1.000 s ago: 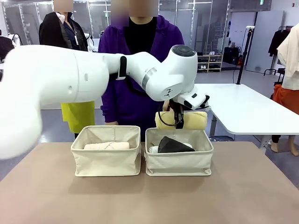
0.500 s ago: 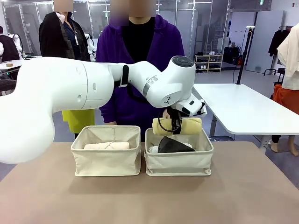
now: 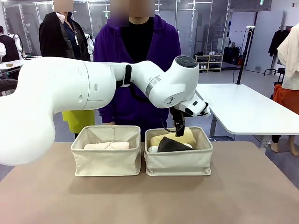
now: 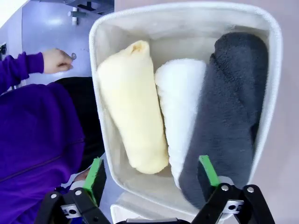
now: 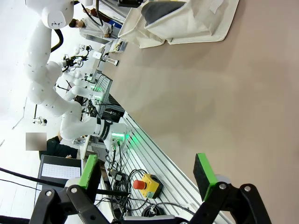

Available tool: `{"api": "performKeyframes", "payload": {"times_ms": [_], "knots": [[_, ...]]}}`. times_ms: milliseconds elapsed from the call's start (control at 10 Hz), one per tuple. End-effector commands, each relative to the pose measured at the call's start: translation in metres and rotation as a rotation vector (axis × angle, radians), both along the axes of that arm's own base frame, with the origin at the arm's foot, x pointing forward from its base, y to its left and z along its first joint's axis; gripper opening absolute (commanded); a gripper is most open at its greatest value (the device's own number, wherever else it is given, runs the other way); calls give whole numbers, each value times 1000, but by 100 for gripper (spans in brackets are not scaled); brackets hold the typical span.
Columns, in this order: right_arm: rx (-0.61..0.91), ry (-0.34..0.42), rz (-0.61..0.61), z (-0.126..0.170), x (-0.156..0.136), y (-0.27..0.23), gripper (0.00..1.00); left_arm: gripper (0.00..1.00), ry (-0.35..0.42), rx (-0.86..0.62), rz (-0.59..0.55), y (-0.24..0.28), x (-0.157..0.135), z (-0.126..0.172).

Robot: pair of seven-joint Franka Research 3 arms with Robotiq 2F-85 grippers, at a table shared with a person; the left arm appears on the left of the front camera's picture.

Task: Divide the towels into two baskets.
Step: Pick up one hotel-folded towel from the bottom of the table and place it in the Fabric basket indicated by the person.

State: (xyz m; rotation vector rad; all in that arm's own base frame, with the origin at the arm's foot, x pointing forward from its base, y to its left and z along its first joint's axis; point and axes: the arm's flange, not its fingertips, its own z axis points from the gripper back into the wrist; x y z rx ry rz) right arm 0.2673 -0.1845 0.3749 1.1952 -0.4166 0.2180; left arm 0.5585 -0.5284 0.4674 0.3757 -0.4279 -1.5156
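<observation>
At frame left on the surface, left basket holds the pink towel. Right basket now holds the yellow towel, white towel and grey towel side by side. Left gripper hangs spread and empty above; a second ago it carried the yellow roll. Right gripper open.

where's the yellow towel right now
The yellow towel lies in the right-hand basket, along its far wall beside the white towel.
</observation>
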Motion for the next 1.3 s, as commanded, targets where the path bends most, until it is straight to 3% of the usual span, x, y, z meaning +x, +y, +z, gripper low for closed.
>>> {"api": "performKeyframes", "payload": {"times_ms": [0,200,300,1200], "knots": [[15,-13,-6,4,-1,0,100,100,-20,-22,9,2,-7,5],[15,-13,-6,4,-1,0,100,100,-16,-8,8,7,-20,9],[15,-13,-6,4,-1,0,100,100,-7,-9,-1,-1,-1,4],[15,-13,-6,4,-1,0,100,100,-7,-9,-1,-1,-1,4]]}}
